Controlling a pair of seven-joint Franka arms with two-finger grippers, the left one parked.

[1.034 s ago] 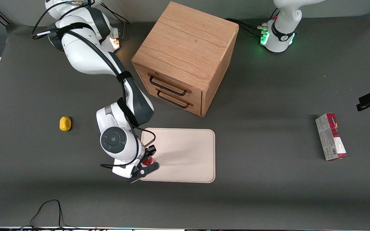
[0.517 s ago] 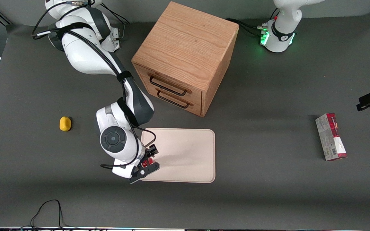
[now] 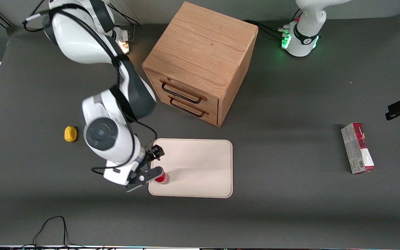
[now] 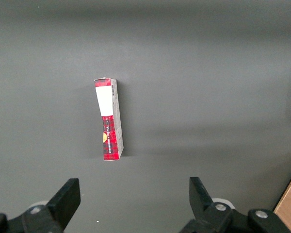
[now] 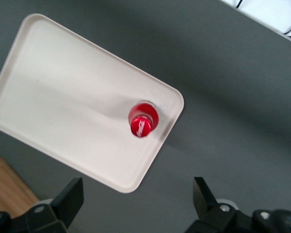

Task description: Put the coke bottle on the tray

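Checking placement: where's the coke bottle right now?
The coke bottle stands upright on the tray, in the corner nearest the front camera toward the working arm's end. The open gripper hangs above it.

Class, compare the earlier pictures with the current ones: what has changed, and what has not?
The gripper has let go of the bottle and risen, open, leaving it upright on the tray. Tray, drawer cabinet, carton and yellow object stayed put.

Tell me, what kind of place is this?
Likely a robot lab test bench: a grey table with a wooden drawer cabinet, and the open gripper raised above a coke bottle on a tray.
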